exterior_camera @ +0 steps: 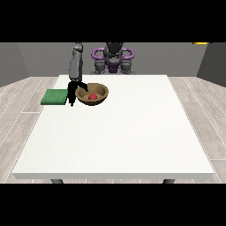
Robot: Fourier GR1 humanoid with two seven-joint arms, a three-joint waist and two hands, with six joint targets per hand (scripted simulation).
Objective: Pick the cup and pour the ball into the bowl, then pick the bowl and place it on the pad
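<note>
A brown wooden bowl [98, 92] stands on the white table [114, 137] at the back left, with a red ball [92, 96] lying inside it. The hand at the view's left [73, 90] comes down from a grey forearm onto the bowl's left rim. Its fingers hang outside the rim towards the table and its thumb reaches over the rim, pinching it. A flat green pad [54, 96] lies just left of the hand and bowl, near the table's left edge. Only a sliver of the yellow cup shows, at the view's top right edge. The hand at the view's right is out of sight.
The robot's torso [113, 59] stands behind the table's far edge. Wooden floor surrounds the table. The white tabletop stretches wide to the front and right of the bowl.
</note>
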